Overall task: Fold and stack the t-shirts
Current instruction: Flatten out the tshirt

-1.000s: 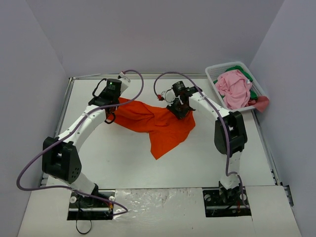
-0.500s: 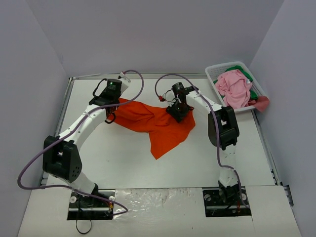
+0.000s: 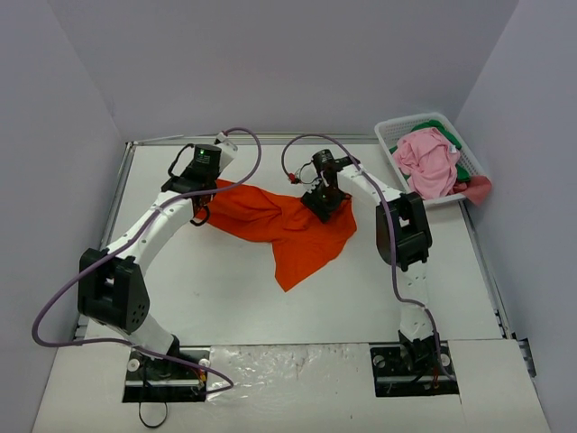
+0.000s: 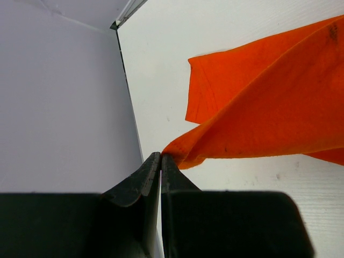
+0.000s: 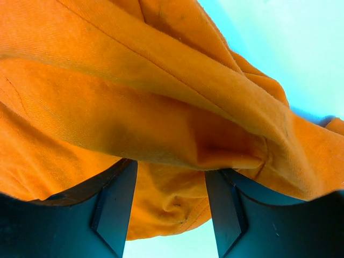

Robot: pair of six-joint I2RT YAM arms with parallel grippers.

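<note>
Open table (image 3: 225, 298) before the orange t-shirt (image 3: 302, 239); basket (image 3: 388, 135) blocks far-right corner.

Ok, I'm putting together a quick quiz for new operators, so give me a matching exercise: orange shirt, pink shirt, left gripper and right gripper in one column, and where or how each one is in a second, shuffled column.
Things
1. orange shirt
2. pink shirt
3. left gripper
4. right gripper

Place or state
A. open, with bunched orange cloth between its jaws
B. lying in the white basket at the far right corner
C. spread on the table between the two arms
D. shut on an edge of orange cloth

Pairs: 1-C, 2-B, 3-D, 4-A
</note>
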